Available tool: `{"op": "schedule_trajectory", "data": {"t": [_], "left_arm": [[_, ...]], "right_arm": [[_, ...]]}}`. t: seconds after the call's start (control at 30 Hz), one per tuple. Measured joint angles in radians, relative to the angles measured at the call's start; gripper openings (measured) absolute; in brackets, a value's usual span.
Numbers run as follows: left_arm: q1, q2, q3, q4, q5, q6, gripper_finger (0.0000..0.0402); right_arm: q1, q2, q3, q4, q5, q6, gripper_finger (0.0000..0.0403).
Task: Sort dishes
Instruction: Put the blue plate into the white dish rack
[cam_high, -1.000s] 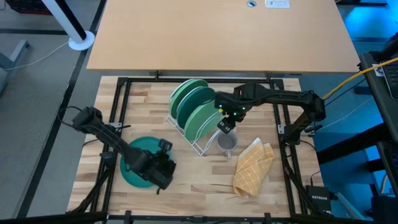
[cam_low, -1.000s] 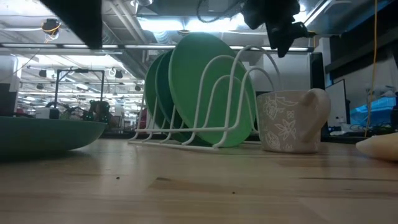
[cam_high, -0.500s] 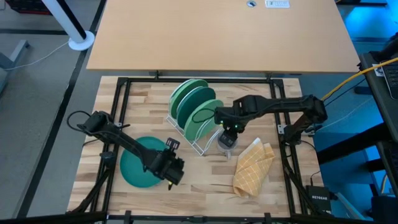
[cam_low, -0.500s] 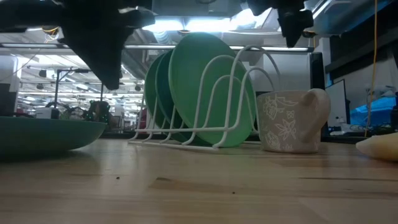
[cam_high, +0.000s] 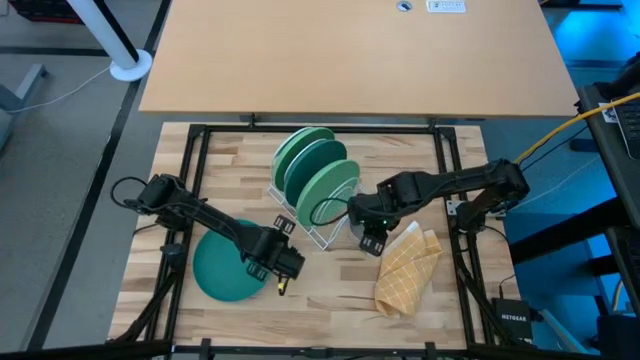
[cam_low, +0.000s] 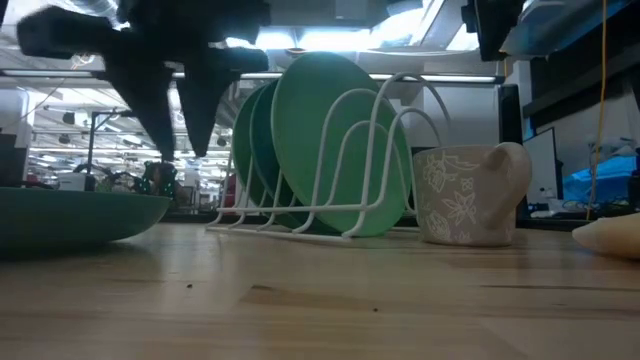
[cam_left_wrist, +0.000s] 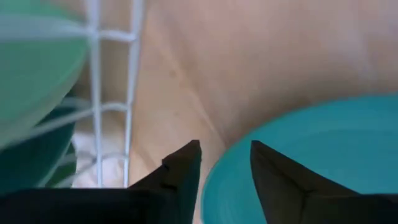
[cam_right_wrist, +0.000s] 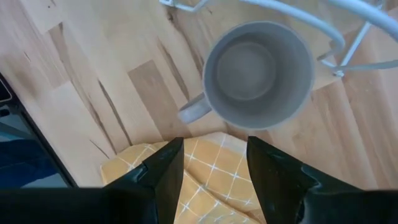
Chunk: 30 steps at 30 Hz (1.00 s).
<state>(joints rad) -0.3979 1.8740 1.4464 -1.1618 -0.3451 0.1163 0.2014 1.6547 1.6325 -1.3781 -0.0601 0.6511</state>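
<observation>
A darker teal plate lies flat on the table at the near left; it also shows in the low view and the left wrist view. Three more green plates stand on edge in a white wire rack. My left gripper is open and empty, just past the teal plate's right rim, between that plate and the rack. My right gripper is open and empty above the grey cup and the tan cloth.
The grey cup stands upright against the rack's near right end, with the tan waffle cloth beside it. A black frame borders the wooden work area. Bare wood lies along the near edge.
My left gripper has gone from over the teal plate toward the table's right, to the plate's rim near the rack; the plate has stayed flat. My right gripper has gone from the rack toward the near edge, over the cup and cloth.
</observation>
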Motion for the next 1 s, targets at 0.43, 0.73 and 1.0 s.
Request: {"op": "schedule_trajectory", "data": {"t": [0.43, 0.73, 1.0], "left_arm": [[0.049, 0.000, 0.000, 0.011, 0.121, 0.364, 0.0135], [0.079, 0.072, 0.000, 0.020, 0.186, 0.459, 0.0124], [0.078, 0.161, 0.000, 0.019, 0.193, 0.546, 0.0111]], "right_arm": [[0.146, 0.000, 0.000, 0.031, 0.001, 0.084, 0.0179], [0.259, 0.000, 0.000, 0.155, 0.001, 0.086, 0.0179], [0.340, 0.000, 0.000, 0.211, 0.036, 0.086, 0.0179]]}}
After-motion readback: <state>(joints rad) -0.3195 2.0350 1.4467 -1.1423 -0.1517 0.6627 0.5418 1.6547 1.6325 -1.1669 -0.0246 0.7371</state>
